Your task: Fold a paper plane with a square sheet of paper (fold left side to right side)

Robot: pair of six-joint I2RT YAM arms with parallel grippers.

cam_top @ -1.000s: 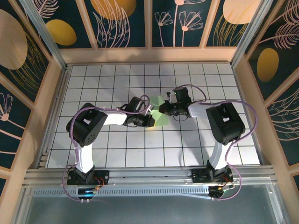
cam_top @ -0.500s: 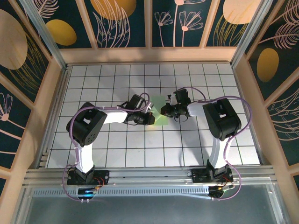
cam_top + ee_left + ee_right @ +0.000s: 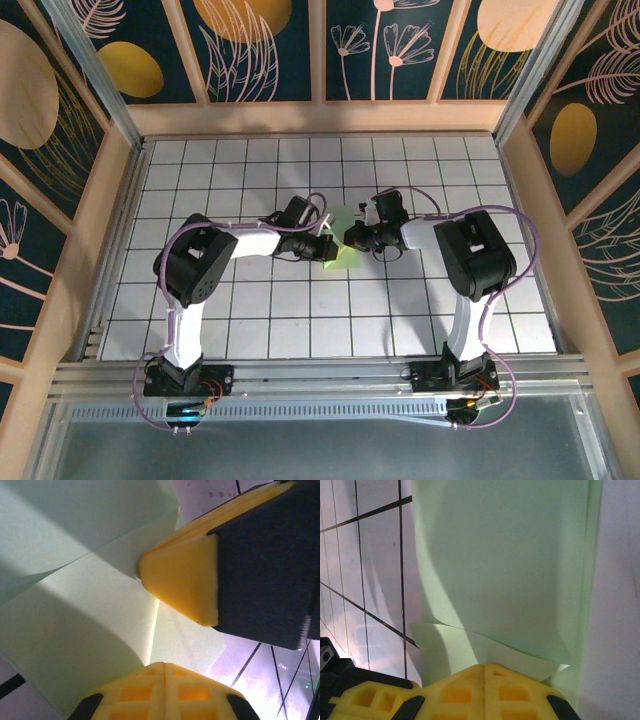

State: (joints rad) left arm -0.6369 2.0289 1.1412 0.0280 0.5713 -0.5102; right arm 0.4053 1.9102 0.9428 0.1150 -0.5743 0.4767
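Left end effector (image 3: pixel 325 246): fingers shut together, tips down on the square sheet of paper (image 3: pixel 346 259). Right end effector (image 3: pixel 353 237): also shut, facing the left one, very close. Sheet lies on the bench (image 3: pixel 250 310) under and between both, overlapping layers just ahead of the right tips.

A high, distant camera looks down over the whole tiled table (image 3: pixel 250 300) from its near edge. Two wrist cameras look, very close, at the green paper (image 3: pixel 344 259) at frame center.
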